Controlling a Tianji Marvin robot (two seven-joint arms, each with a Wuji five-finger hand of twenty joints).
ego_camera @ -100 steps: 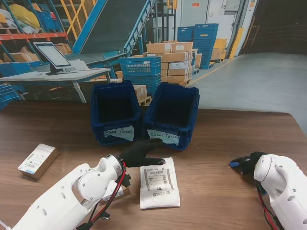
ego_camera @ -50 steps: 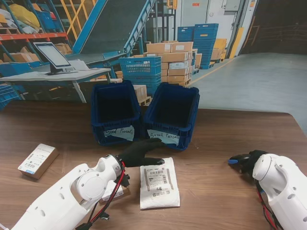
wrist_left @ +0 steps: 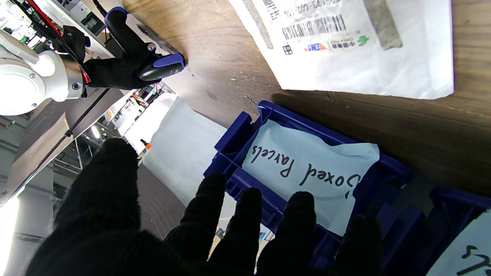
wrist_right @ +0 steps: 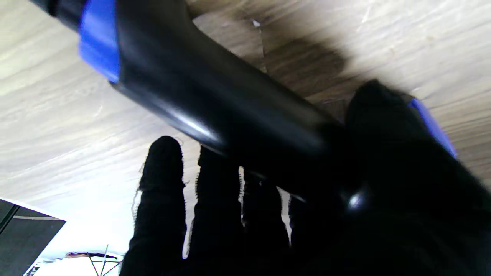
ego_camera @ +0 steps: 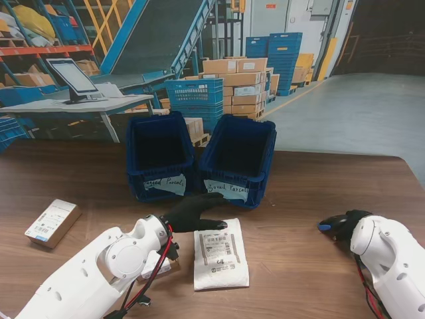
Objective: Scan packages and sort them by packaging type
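Both blue bins (ego_camera: 199, 156) look empty. The white bag (ego_camera: 220, 256) lies on the counter (ego_camera: 299, 266), unsorted. The left robot hand (ego_camera: 192, 211) is spread beside it. The right robot hand (ego_camera: 345, 224) holds the scanner (wrist_left: 147, 63).

Warehouse interior: far conveyor ramp (ego_camera: 163, 30), stacked cardboard boxes (ego_camera: 240, 86) and blue crates (ego_camera: 275, 56), grey concrete floor (ego_camera: 352, 113) stretching right, daylit.
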